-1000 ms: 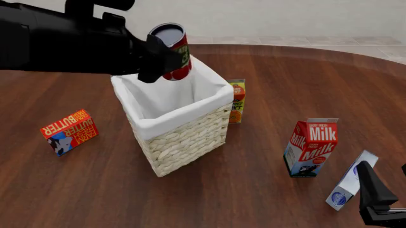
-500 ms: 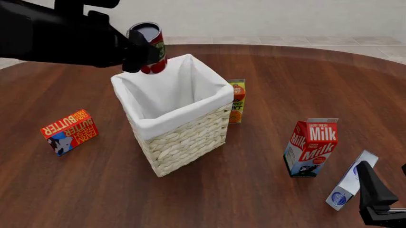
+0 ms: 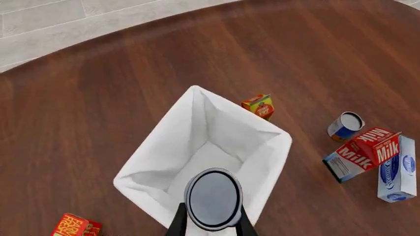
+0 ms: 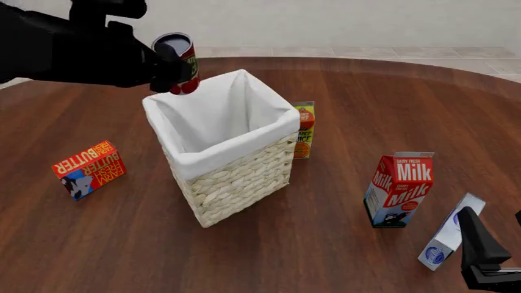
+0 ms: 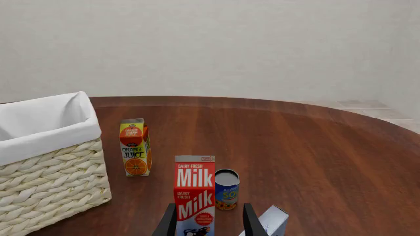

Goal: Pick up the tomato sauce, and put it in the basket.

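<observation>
Basket (image 4: 232, 159): upright on the counter (image 4: 342, 97), unmoved; liner empty, floor only partly visible.
Left pincer (image 4: 167, 70): clamped on the sauce; has drifted leftward and back over the last second.
Sauce (image 4: 177, 61): aloft, now over the basket's opening; a release here looks safe.
Right pincer (image 5: 208, 223): low by the milk (image 4: 401, 189), idle; only parted fingertips show, nothing between them.

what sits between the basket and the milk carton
The orange juice carton stands between the basket and the milk carton, apart from both, clearest in the right wrist view.
</observation>
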Controlling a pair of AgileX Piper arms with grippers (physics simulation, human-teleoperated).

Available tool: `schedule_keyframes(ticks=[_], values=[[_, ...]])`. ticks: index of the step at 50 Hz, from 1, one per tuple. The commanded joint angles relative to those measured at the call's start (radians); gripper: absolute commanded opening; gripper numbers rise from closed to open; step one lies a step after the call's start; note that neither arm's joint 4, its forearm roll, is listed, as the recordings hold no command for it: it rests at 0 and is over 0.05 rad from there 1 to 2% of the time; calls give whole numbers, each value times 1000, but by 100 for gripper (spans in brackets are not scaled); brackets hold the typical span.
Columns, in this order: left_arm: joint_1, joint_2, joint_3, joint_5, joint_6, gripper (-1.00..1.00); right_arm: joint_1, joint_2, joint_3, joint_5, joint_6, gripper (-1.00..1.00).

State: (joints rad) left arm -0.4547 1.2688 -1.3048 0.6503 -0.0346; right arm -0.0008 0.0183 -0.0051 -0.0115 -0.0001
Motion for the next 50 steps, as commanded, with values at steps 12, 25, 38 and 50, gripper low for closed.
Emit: schedule_keyframes(ticks=[12, 25, 38, 50], values=[[12, 66, 21, -66, 7, -100, 0, 0, 0, 0, 0, 100], [20, 128, 7, -94, -10, -100, 0, 0, 0, 0, 0, 100], [42, 174, 7, -102, -16, -100, 0, 0, 0, 0, 0, 100], [37, 216, -2, -110, -23, -100, 0, 0, 0, 0, 0, 100]])
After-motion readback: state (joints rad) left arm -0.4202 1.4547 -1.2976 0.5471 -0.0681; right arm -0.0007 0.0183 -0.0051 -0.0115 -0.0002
